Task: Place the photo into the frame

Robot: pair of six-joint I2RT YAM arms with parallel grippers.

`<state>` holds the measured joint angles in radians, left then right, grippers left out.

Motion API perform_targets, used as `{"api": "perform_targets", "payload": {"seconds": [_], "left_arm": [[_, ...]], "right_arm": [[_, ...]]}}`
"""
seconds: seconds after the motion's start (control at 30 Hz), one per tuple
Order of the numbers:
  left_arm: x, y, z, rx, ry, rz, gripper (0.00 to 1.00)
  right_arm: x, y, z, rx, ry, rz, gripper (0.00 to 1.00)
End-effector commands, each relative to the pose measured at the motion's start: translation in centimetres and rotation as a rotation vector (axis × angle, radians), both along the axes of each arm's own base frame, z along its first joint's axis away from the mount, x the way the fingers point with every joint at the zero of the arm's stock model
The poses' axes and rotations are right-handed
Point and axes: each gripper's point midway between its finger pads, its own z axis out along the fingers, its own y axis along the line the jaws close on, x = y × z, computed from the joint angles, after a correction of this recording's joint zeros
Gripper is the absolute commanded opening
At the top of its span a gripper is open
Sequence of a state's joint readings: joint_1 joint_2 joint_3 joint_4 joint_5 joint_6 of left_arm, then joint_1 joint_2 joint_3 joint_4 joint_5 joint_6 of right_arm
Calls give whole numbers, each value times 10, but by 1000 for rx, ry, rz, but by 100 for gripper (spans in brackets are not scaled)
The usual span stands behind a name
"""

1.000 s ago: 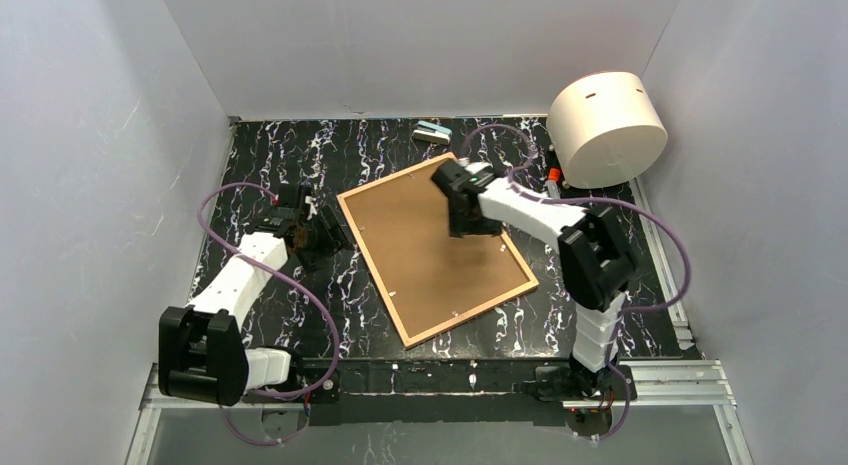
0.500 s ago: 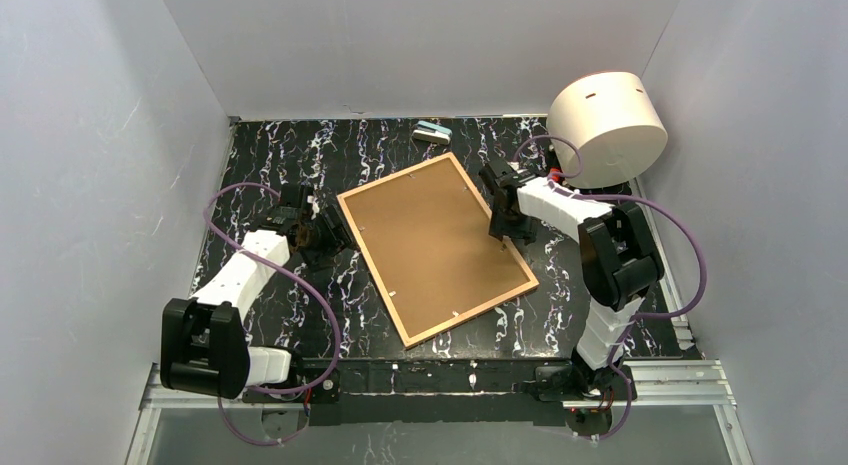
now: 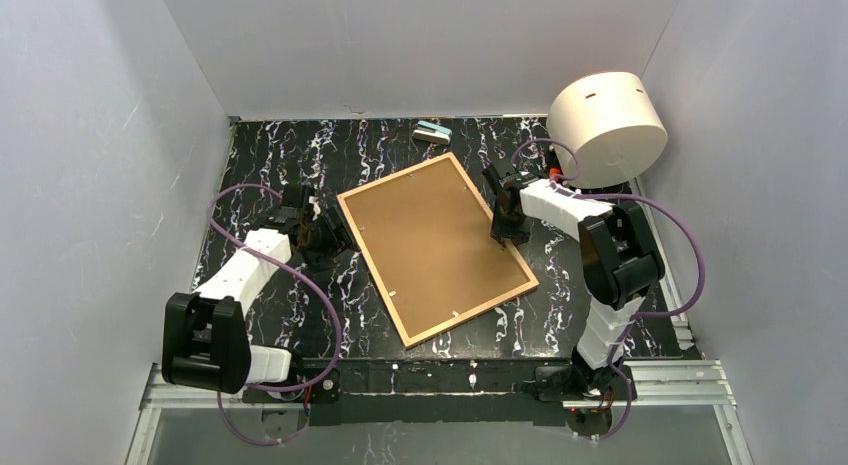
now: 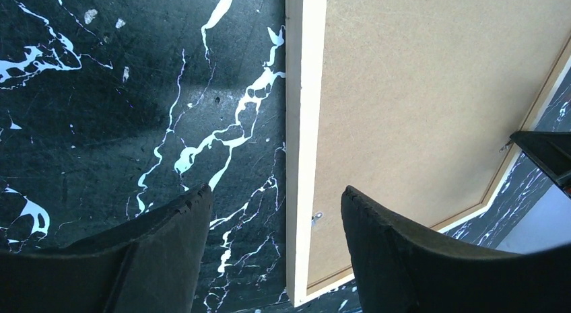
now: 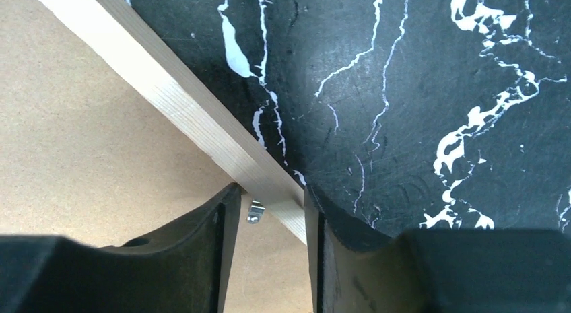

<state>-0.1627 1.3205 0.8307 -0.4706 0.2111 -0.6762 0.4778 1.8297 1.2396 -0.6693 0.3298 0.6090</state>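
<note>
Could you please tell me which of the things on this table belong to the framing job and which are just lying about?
For the job: the frame, lying back up; the brown backing board set in it. The photo does not show.
Lying about: the white drum; the small blue-grey item by the back wall.

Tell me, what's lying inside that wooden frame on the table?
A brown backing board fills the frame. Anything beneath it, such as a photo or glass, is hidden.
</note>
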Motion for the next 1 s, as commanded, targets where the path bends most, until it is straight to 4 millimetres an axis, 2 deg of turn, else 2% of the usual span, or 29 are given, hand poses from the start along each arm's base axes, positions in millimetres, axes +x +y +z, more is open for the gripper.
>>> {"api": "perform_targets", "payload": {"seconds": [0.0,0.13,0.3,0.43,0.53,0.63,0.73,0.87,0.97], "left_arm": [[-6,-1,-6,-7,24,-10,68],[-7,-2,-11,-13,40,-13,68],[-16,0,-27,-5,101,-7,68],[-25,-13,-39,-81,140,-17,68],[-22,-29,-38,-187,116,-30,68],[-19,-34,-39,-227,110,-12,68],[-22,-36,-46,-238,138,-3,63],[-26,-39,-53,-264,169,18,48],[-28,-40,-56,-272,183,24,40]], "right_arm": [[-11,-5,-5,3,32,30,43],[-15,-6,-10,10,56,61,38],[-20,-1,-11,39,75,114,43],[-26,-3,-9,40,94,127,48],[-33,-8,-10,27,112,116,49],[-39,-11,-13,34,122,99,49],[-43,-8,-14,55,126,100,48],[-45,-4,-14,86,114,113,47],[-46,-5,-18,84,121,113,42]]}}
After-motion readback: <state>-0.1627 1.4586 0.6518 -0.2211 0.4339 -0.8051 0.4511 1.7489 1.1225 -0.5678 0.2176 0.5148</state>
